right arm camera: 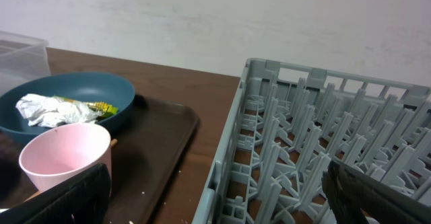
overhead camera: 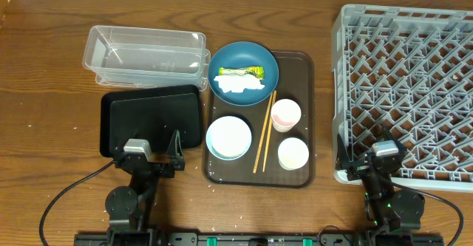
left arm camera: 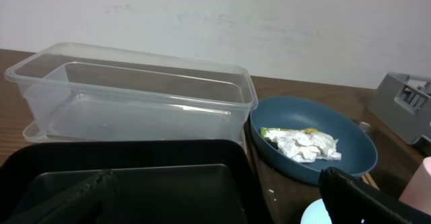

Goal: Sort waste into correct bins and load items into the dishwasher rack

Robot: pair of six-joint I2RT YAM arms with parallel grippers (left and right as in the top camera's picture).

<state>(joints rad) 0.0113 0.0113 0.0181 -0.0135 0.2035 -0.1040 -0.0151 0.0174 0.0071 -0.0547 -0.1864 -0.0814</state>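
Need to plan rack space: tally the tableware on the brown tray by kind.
Large dark-blue round dish: 1
Light-blue round bowl: 1
Small cups: 2
Wooden chopsticks: 2
Total: 6

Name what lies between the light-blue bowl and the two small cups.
The wooden chopsticks, on the brown tray, separate the light-blue bowl from the pinkish cup and white cup; overhead view shows it.
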